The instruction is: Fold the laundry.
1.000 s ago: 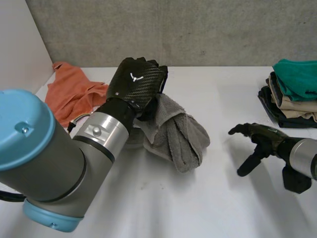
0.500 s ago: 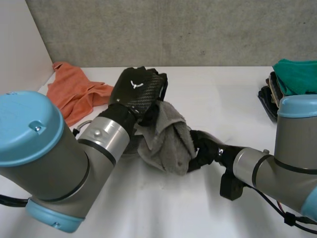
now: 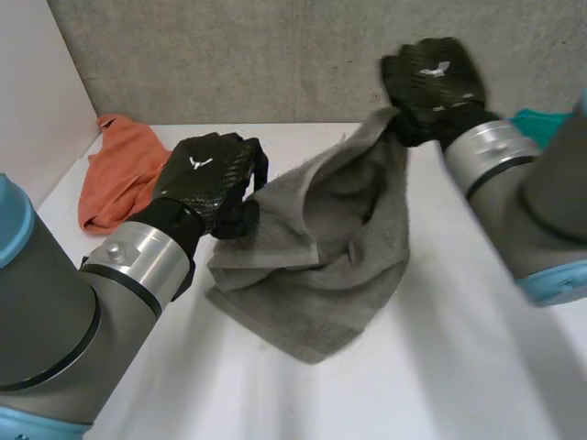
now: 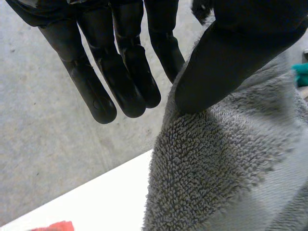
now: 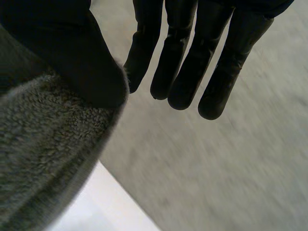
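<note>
A grey towel (image 3: 330,247) hangs stretched between both hands, its lower part resting on the white table (image 3: 477,348). My left hand (image 3: 206,179) grips the towel's left end low over the table. In the left wrist view its thumb (image 4: 226,62) pinches the towel (image 4: 226,173) while the fingers (image 4: 120,72) stay straight. My right hand (image 3: 431,82) holds the other end lifted high at the back right. In the right wrist view its thumb (image 5: 72,53) presses the towel (image 5: 43,144) beside straight fingers (image 5: 192,53).
An orange cloth (image 3: 115,170) lies crumpled at the table's back left, by the side wall. A teal cloth (image 3: 532,124) shows at the back right behind my right arm. A grey wall stands behind the table.
My right hand came in from the right, shut on the towel's end and raised it high. My left hand drew its end leftward, so the bunched towel has opened out.
</note>
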Controlling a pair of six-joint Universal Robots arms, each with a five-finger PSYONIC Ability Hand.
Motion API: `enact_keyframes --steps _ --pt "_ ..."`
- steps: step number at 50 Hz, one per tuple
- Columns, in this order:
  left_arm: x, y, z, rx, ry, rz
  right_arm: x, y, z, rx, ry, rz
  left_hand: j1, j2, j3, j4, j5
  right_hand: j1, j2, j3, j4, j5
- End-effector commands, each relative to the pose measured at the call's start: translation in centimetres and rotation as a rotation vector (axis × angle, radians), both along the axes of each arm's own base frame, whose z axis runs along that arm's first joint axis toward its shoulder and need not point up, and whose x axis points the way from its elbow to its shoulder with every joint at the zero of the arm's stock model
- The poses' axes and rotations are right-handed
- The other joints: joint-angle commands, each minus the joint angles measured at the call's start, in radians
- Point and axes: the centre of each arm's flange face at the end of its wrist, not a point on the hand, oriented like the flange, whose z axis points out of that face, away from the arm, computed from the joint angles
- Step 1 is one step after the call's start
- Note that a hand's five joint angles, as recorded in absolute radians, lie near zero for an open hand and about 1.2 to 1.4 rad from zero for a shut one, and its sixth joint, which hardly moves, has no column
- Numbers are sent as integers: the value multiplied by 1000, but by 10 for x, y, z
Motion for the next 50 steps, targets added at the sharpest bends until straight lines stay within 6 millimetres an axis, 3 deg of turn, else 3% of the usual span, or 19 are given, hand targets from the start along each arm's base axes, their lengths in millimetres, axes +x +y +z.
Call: enact_keyframes --steps 1,2,3,4,8,12,13,17,26,35,43,47,50 --pt "15 -22 -15 25 -31 81 54 44 -42 27 55 214 273 200 201 195 216 260 85 71 71 96" --pt "18 -26 -15 26 -31 96 56 50 -52 67 77 234 273 200 201 195 216 -439 -614 -628 -627 -603" --pt "25 -33 -15 28 -32 123 55 51 -55 85 87 232 273 200 201 195 216 -740 -915 -928 -928 -903" --pt "28 -35 -16 29 -33 134 53 53 -55 97 94 229 273 200 201 195 216 -824 -999 -1012 -1012 -987" --pt "35 -41 -17 34 -37 160 46 55 -63 212 96 216 273 200 201 195 216 -824 -999 -1012 -1012 -987" --pt "38 -39 -13 25 -31 165 10 22 -69 376 11 85 273 200 201 195 216 -824 -999 -1012 -1012 -987" --pt "38 -39 -12 21 -29 164 -10 7 -70 448 -42 20 273 200 201 195 216 -824 -999 -1012 -1012 -987" --pt "41 -38 -4 2 -17 170 -45 -11 -75 615 -144 -84 273 200 201 195 216 -824 -999 -1012 -1012 -987" --pt "45 -31 16 -52 16 169 -77 -16 -100 865 -169 -117 273 200 201 195 216 -778 -953 -967 -966 -942" --pt "47 -27 23 -72 28 167 -72 -8 -139 1039 -182 -74 273 200 201 195 216 -749 -924 -937 -937 -912" --pt "47 -28 25 -79 31 169 -38 0 -165 1113 -234 -29 273 200 201 195 216 -696 -871 -885 -884 -860" --pt "47 -32 25 -79 31 173 -25 -6 -171 1065 -220 -48 273 200 201 195 216 -418 -593 -606 -606 -581" --pt "46 -37 28 -93 35 178 -14 -14 -169 1009 -211 -58 273 200 201 195 216 239 64 50 51 75"
